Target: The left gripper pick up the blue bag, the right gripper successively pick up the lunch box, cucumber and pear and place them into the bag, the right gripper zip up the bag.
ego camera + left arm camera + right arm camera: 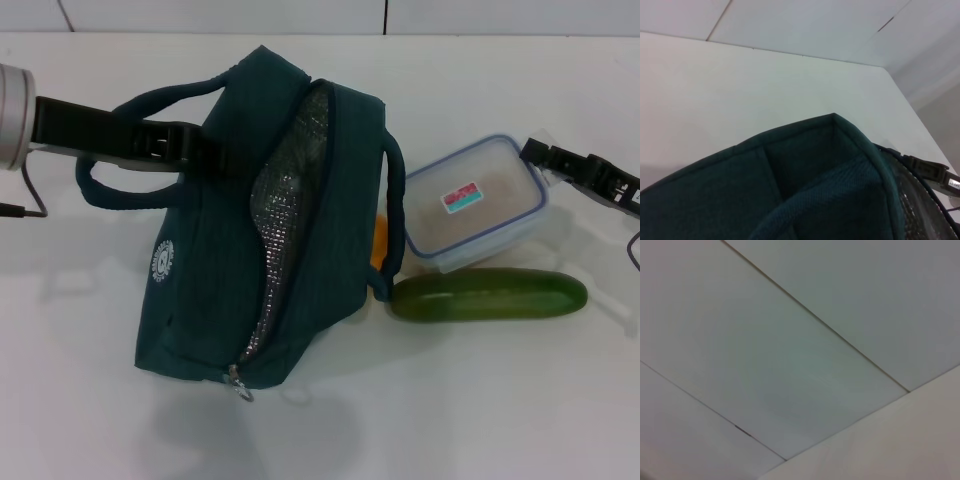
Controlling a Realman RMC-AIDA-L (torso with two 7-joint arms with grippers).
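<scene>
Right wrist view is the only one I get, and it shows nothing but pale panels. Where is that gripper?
Observer: In the head view the right gripper is at the far corner of the clear lunch box.
Operator: Is anything else near the box?
Observer: A cucumber lies just in front of it, on the robot's side.
Operator: And the bag?
Observer: The blue bag stands unzipped to the left of the box, and the left gripper is at its handle.
</scene>
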